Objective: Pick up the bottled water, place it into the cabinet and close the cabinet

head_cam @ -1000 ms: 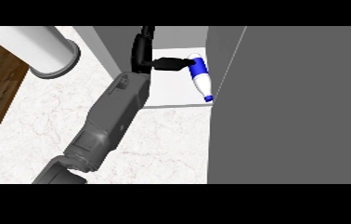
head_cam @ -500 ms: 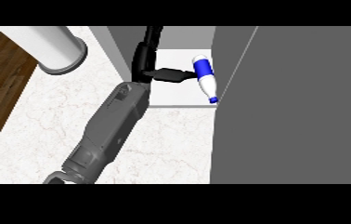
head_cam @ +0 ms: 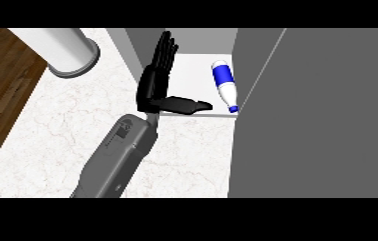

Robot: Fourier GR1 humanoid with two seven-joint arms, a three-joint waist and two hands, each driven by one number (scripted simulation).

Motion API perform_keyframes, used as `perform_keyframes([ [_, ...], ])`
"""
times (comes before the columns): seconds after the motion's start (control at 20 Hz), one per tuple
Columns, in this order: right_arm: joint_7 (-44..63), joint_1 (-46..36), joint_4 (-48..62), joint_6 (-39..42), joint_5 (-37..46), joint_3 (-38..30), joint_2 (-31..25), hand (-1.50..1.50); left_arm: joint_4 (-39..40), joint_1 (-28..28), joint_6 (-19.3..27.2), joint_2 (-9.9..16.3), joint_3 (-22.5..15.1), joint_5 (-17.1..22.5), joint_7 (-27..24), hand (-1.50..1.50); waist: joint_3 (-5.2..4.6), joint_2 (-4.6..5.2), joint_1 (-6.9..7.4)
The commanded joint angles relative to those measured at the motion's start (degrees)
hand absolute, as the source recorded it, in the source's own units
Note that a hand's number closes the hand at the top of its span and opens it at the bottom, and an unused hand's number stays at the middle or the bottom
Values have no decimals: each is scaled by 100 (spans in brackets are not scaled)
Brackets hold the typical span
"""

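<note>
We are judging the bottle as already placed, so the step in hand is closing the cabinet, and we are thinking about how to do that cleanly. Only one hand [head_cam: 156, 85] is showing, coming up from the lower edge on a grey forearm [head_cam: 118, 157]; from this view alone we are not telling for certain which arm it is, so we are treating it as the left one. Its fingers are pointing straight up along the cabinet's left wall [head_cam: 131, 47] and its thumb is jutting sideways over the front edge of the white cabinet floor [head_cam: 193, 67]; it is wide open and holding nothing. The bottled water [head_cam: 224, 84] is lying on its side inside the cabinet, apart from the hand, its neck end pointing toward the front and resting close against the large grey panel [head_cam: 310, 115] at the right, which we are taking for the open door. To close well, we are advising that the hand be drawn clear of the opening before the door swings, and that the door be pushed with flat fingers. The bottle is looking slim, with a blue body, a white tapering shoulder and a small blue cap. A white cylinder [head_cam: 63, 50] is standing on the marble counter [head_cam: 66, 115] at the left.
</note>
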Motion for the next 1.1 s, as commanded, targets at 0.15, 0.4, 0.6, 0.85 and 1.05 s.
perform_keyframes([
  [0.15, -125, 77, 81, 15, 114, 154, 4, -150, -2792, 1976, 390, 450, -437, -13, 664, -150, -15, -2, 13],
  [0.4, -46, 16, -179, 87, 232, 196, -182, -150, -4515, 3400, 483, 661, -1129, -121, 1079, -150, -17, 23, -45],
  [0.6, -302, -41, 89, 441, 646, 385, -474, -150, -5530, 3980, 673, 816, -1656, -368, 1381, -150, -15, 28, -81],
  [0.85, 589, -256, -406, 691, 676, 679, -910, 150, -5939, 4811, 335, 1133, -1390, -129, 779, -150, -25, 51, -51],
  [1.05, 380, -104, -638, 1064, 937, 945, -1245, 150, -6739, 5756, 146, 1585, -1258, 0, 562, -150, -26, 28, -17],
])
